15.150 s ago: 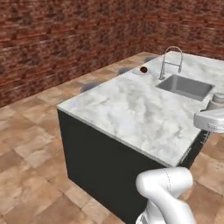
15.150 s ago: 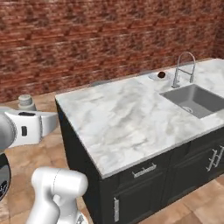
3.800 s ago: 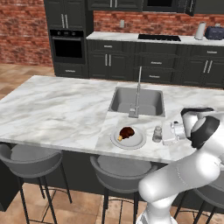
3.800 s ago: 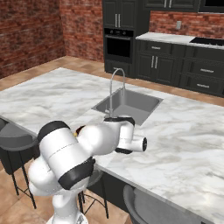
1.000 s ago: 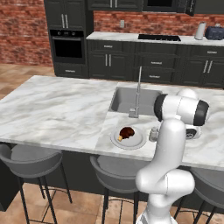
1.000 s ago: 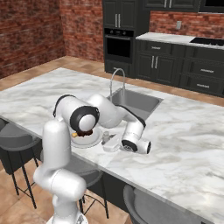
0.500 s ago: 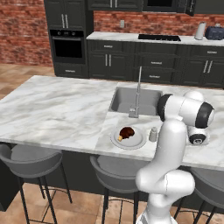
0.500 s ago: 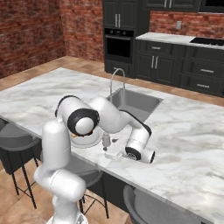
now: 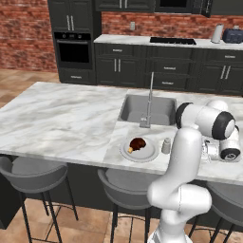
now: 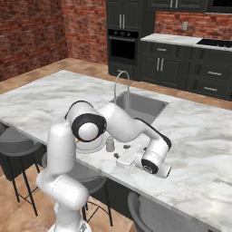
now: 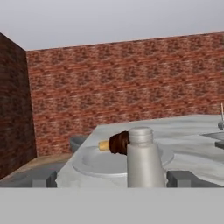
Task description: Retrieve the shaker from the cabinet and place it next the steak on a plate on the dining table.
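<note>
The shaker stands upright on the marbled surface of the dining table, just beside the plate on its sink-ward side, and the steak lies on that plate. From my hand view the shaker rises right ahead of me, between my two fingers but not touched by either; the plate's rim and the dark lump of steak sit just behind it. My fingers stand wide apart and hold nothing. In the right base view my gripper lies low over the surface, near the shaker but apart from it, with my forearm reaching round from the far side.

I judge the placing step done: the shaker is down, next to the steak's plate, and looks steady on its base. What is left is the retreat. The next move calls for drawing my hand straight back along its own line, away from the shaker, keeping my fingers spread so that neither tip clips the cap or the tapered side. A sideways swing would risk knocking it over or nudging it against the plate's rim.
</note>
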